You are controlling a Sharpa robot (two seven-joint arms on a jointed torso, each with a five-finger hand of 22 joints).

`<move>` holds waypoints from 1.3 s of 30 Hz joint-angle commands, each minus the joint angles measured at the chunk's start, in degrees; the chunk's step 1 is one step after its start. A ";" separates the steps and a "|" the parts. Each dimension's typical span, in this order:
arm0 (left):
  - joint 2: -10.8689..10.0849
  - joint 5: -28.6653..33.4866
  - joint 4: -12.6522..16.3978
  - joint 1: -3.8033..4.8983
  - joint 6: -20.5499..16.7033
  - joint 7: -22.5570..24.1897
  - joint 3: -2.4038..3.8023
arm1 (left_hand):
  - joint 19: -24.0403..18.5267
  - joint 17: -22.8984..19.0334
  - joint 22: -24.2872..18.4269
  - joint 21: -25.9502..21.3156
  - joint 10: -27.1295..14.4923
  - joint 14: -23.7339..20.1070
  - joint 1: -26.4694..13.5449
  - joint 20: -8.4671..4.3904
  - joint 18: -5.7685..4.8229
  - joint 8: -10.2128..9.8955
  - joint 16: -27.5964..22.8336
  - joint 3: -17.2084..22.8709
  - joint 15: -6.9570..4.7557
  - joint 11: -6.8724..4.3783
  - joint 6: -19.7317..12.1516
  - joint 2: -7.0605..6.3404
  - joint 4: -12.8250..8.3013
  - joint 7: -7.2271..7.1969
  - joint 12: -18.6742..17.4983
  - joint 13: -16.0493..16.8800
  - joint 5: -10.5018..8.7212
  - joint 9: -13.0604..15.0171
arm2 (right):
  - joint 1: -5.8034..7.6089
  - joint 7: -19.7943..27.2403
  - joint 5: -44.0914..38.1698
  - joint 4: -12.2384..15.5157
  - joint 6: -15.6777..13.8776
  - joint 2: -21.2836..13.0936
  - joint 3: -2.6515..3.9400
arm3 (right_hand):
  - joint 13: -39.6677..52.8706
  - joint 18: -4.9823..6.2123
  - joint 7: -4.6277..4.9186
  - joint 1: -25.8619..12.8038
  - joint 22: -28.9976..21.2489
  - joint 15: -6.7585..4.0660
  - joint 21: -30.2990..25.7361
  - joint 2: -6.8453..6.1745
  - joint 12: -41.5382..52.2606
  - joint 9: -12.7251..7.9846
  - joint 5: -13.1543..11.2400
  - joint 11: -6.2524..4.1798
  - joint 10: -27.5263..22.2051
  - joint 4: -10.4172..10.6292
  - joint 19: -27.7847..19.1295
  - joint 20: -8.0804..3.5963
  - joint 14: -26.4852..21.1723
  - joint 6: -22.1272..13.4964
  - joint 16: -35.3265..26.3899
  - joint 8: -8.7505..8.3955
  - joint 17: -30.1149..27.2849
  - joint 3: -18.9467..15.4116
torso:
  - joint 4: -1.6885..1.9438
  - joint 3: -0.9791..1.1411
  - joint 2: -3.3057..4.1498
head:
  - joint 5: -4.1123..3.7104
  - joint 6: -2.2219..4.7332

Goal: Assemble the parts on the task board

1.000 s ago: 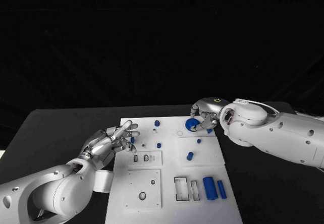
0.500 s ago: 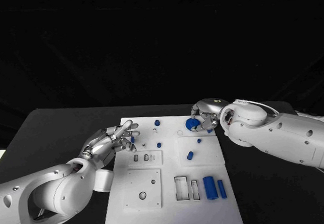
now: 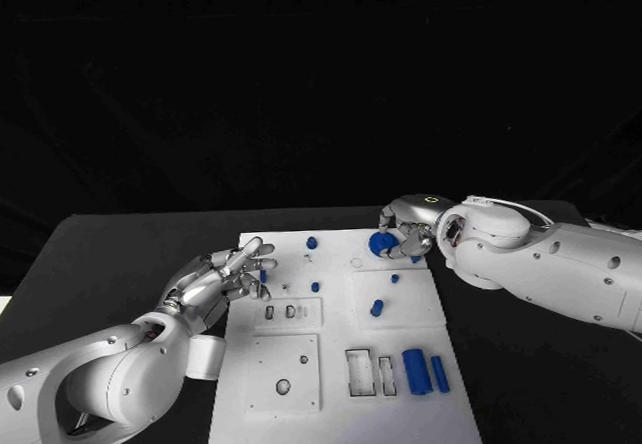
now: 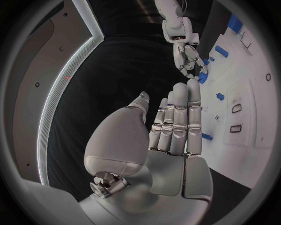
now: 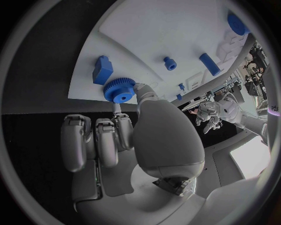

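Note:
The white task board (image 3: 346,411) lies in the middle of the black table. My right hand (image 3: 411,225) is over the board's far right corner and pinches a blue gear (image 3: 383,243) between thumb and a finger. In the right wrist view the gear (image 5: 120,90) sits at the fingertips, close to the board's edge, with a blue block (image 5: 102,69) just beside it. My left hand (image 3: 226,277) hovers at the board's left edge with its fingers (image 4: 178,117) stretched out and nothing in it. The left wrist view also shows the right hand (image 4: 188,58) with the gear (image 4: 203,76).
Small blue pegs (image 3: 311,244) (image 3: 314,287) (image 3: 395,278) stand on the board's far half, and a short cylinder (image 3: 377,307) stands mid-board. A thick blue cylinder (image 3: 414,371) and a blue bar (image 3: 439,374) lie near right, beside rectangular slots (image 3: 359,372).
The right hand and the gear have crept very slightly toward the board's far edge. The left hand has stayed where it was.

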 commanded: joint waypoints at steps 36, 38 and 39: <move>0.11 -0.03 -0.01 0.04 0.54 0.34 0.03 | -0.40 0.06 0.00 0.01 -0.53 -0.30 0.17 0.07 0.23 -0.22 -0.36 0.07 0.07 -0.07 -0.17 0.50 -0.46 0.02 -0.30 0.07 -0.01 -0.07 | 0.09 1.05 -3.13 3.42 -5.22 0.22 -0.01 | 6.04 -0.88 -1.04 -2.11 0.76 -0.36 0.49 -2.33 -0.40 -0.19 -3.53 -0.98 0.16 -3.29 0.43 -0.47 5.98 4.12 0.35 -0.36 15.09 14.55 | 0.07 -0.05 -0.03 | 0.11 -0.03; 0.11 -0.03 0.01 0.04 0.54 0.33 0.03 | -0.40 0.06 0.00 0.01 -0.53 -0.30 0.17 0.07 0.23 -0.22 -0.36 0.07 0.07 -0.07 -0.17 0.50 -0.46 0.02 -0.30 0.07 -0.01 -0.07 | 0.28 0.96 -3.47 3.86 -5.93 0.36 0.00 | 6.01 -0.89 -1.05 -2.41 0.82 -0.37 0.51 -2.53 -0.45 -0.22 -3.76 -1.00 0.16 -3.38 0.46 -0.49 5.98 4.18 0.35 -0.46 15.09 14.66 | 0.04 -0.05 -0.02 | 0.15 0.02; 0.12 -0.03 0.02 0.04 0.55 0.33 0.03 | -0.40 0.06 0.00 0.01 -0.53 -0.30 0.17 0.07 0.23 -0.22 -0.36 0.07 0.07 -0.07 -0.17 0.50 -0.46 0.02 -0.30 0.07 -0.01 -0.07 | 0.38 0.91 -3.63 4.09 -6.23 0.40 0.00 | 5.99 -0.90 -1.06 -2.47 0.84 -0.37 0.52 -2.58 -0.47 -0.23 -3.81 -1.00 0.15 -3.40 0.47 -0.50 5.98 4.19 0.35 -0.48 15.09 14.69 | 0.05 -0.06 0.02 | 0.16 0.02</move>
